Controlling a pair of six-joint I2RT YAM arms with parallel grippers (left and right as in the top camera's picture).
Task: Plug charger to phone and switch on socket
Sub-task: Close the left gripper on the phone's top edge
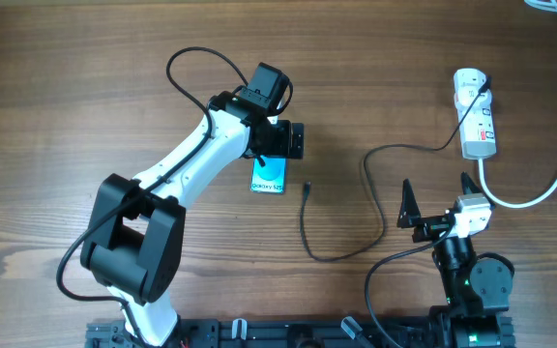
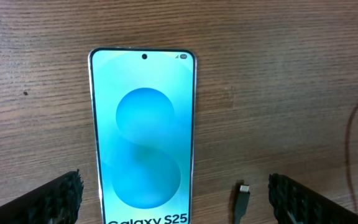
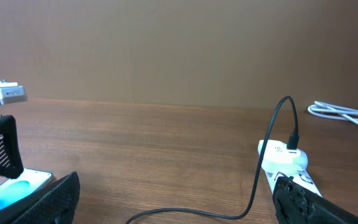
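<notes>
The phone (image 1: 269, 178) lies flat on the table with its cyan screen up. In the left wrist view the phone (image 2: 143, 130) fills the middle. My left gripper (image 1: 277, 153) hovers over its far end, open and empty (image 2: 174, 182), one finger on each side of the phone. The charger (image 1: 375, 155) is a thin black cable running from the socket (image 1: 476, 114) in a loop. Its plug tip (image 1: 307, 189) lies just right of the phone, apart from it, and shows in the left wrist view (image 2: 243, 190). My right gripper (image 1: 438, 198) is open and empty (image 3: 176, 190), near the front of the table and short of the socket (image 3: 283, 157).
A thick white lead (image 1: 549, 184) curves from the socket to the table's right edge and back corner; it also shows in the right wrist view (image 3: 344, 114). The left arm's black cable (image 1: 196, 63) loops behind its wrist. The arm bases stand at the front edge.
</notes>
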